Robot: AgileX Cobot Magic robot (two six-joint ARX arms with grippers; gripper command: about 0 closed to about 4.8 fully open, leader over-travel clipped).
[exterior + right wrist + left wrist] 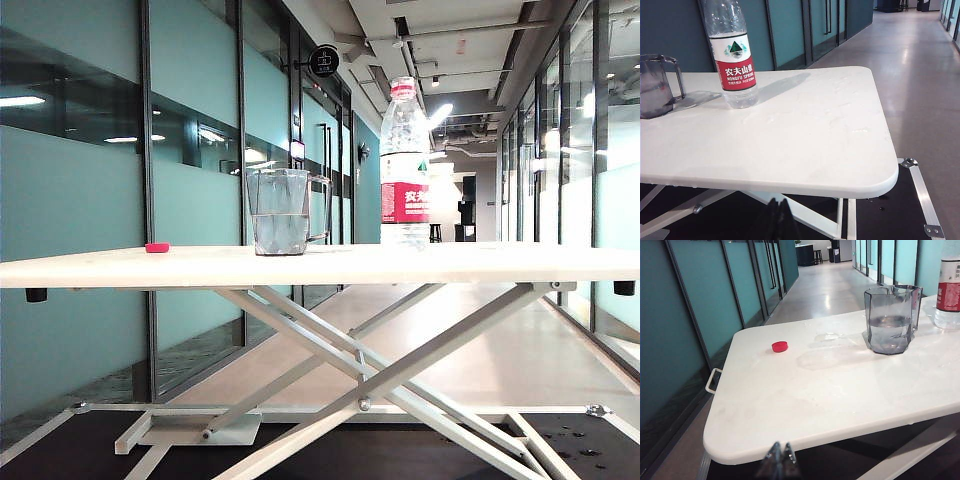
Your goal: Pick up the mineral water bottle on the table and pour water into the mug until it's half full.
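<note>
I see both grippers, left gripper (779, 460) and right gripper (778, 216), pinched closed in front of the table (480, 262) edge; mineral water bottle (735, 65) top cropped beside mug (888, 320).

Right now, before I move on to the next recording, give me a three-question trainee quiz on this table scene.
1. True or false: the mug already holds some water.
2. Multiple choice: the loose red cap lies (A) inside the mug, (B) on the table apart from the mug, on the side away from the bottle, (C) on the floor.
3. Fill in: the left gripper and right gripper both sit just off the table's near edge, touching ____.

Key:
1. True; water fills roughly its lower half.
2. B.
3. Nothing; both are shut and empty.
</note>
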